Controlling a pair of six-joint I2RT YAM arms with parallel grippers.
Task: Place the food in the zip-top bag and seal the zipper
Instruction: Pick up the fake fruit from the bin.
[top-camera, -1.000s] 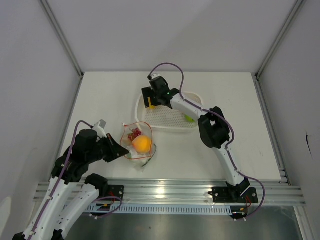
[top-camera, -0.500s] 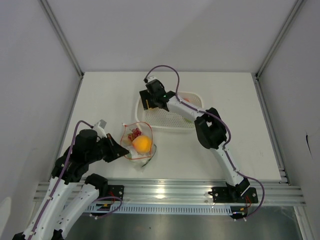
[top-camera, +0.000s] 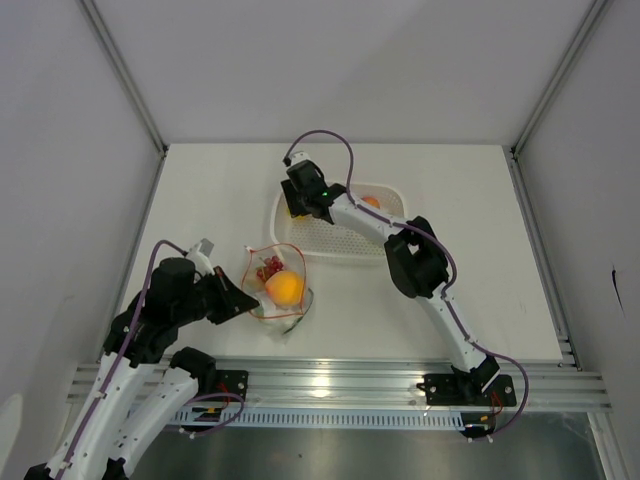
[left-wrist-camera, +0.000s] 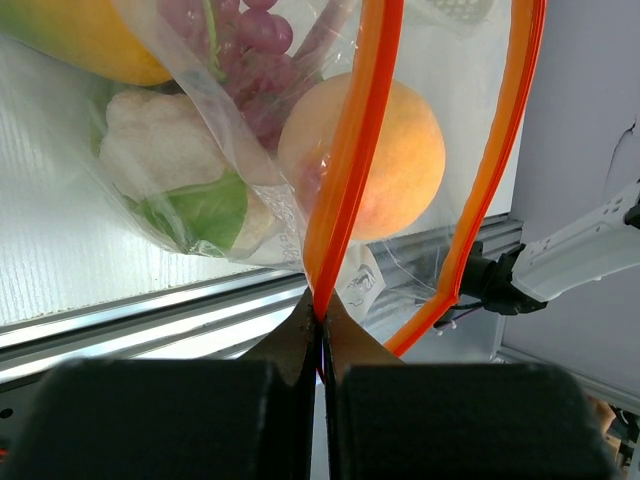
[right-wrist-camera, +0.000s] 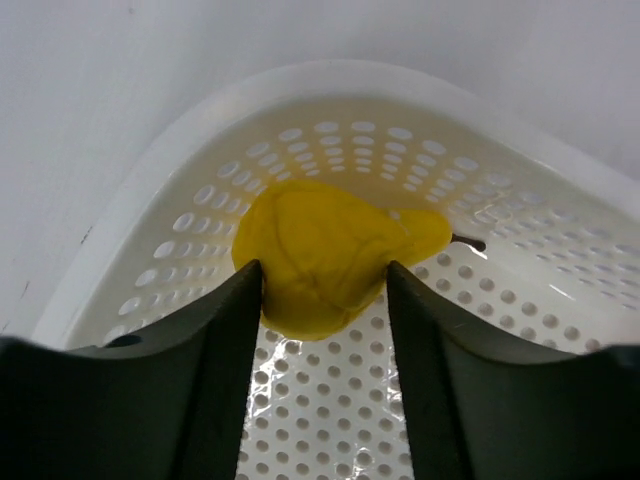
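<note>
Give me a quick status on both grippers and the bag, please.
Left gripper shut on the zipper, bag mouth open. Right gripper in the basket, jaws either side of a pear, grip unclear. Nothing blocking.

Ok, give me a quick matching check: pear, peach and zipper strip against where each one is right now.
Things:
1. pear
2. peach
3. zipper strip

Places:
A. pinched in the left gripper
B. in the basket, flanked by the right gripper
C. inside the bag

Pairs: 1-B, 2-C, 3-A
</note>
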